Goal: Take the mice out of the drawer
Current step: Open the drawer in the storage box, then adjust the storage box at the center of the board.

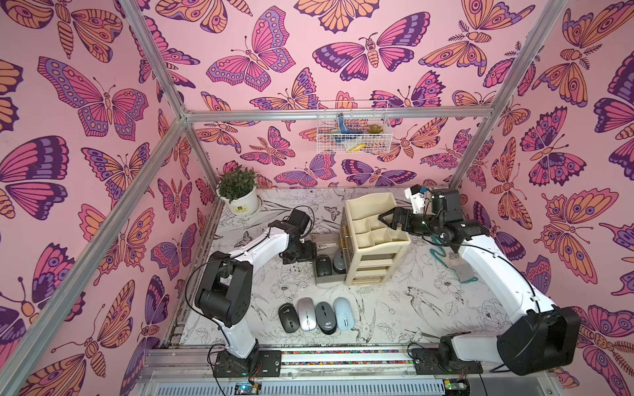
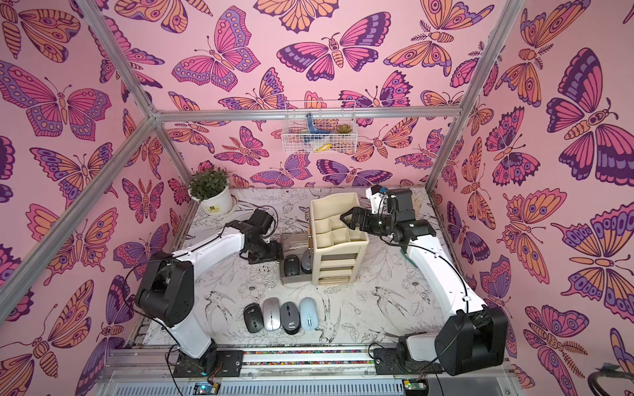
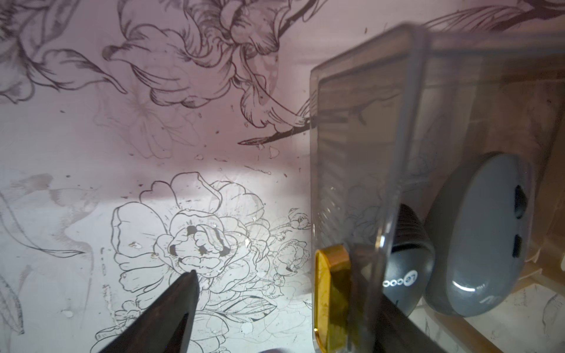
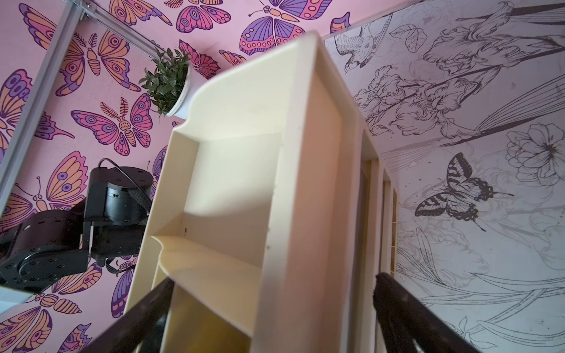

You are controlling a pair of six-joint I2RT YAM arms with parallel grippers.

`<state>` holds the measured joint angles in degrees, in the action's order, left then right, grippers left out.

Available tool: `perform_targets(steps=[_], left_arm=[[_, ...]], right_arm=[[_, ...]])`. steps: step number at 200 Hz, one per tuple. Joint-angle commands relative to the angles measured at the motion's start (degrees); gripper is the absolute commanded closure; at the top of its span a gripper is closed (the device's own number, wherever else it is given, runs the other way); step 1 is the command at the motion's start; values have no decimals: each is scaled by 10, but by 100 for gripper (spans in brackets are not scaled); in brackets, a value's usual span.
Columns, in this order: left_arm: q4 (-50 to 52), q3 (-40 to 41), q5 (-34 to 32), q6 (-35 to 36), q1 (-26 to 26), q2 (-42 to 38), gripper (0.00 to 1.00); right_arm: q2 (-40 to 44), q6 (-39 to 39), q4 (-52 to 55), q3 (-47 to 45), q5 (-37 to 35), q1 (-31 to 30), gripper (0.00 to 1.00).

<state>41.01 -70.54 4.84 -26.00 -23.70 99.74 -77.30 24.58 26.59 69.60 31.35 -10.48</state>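
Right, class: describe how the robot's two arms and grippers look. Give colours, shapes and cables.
The left arm and right arm match: smooth white shells between chunky black joint housings. Thin black cables loop along each. The left gripper and right gripper are black, with long fingers that taper to points. No markings on them are readable.

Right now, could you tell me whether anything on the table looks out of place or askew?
Only a grey item with teal edging looks out of place: it lies loose on the table beneath the right arm. The four mice in front sit in a tidy row.
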Motion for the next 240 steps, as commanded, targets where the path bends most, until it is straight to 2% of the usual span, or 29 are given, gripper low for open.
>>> perform_targets(steps=[1,39,61,75,92,107,127,132,149,177,198,222,240], left_arm=[[105,13,-158,12,17,-2,19],[65,17,-89,25,4,-9,18],[33,28,-34,25,1,-28,17],[13,34,7,27,1,-47,18],[3,34,24,23,0,-77,17],[2,31,33,23,0,-109,17],[6,32,33,23,3,-163,11],[11,31,30,21,5,-176,6],[35,30,34,20,27,-212,0],[66,49,77,14,114,-262,0],[68,65,94,20,177,-311,0],[80,68,108,36,217,-324,0],[84,78,116,45,229,-326,0]], right_arm=[[-18,-37,65,24,-70,24,1],[-7,-52,58,76,-38,17,1],[0,-68,67,123,-64,11,1],[8,-66,66,153,-105,8,1],[18,-57,54,184,-114,-4,1],[2,-64,77,231,-119,-50,0],[-50,-94,145,302,-157,-152,0],[-64,-98,157,316,-163,-177,1],[-113,-105,189,355,-178,-255,2],[-205,-98,220,407,-219,-351,15],[-259,-72,213,420,-236,-393,38],[-330,-37,223,434,-236,-412,48],[-364,-6,234,433,-276,-421,49]])
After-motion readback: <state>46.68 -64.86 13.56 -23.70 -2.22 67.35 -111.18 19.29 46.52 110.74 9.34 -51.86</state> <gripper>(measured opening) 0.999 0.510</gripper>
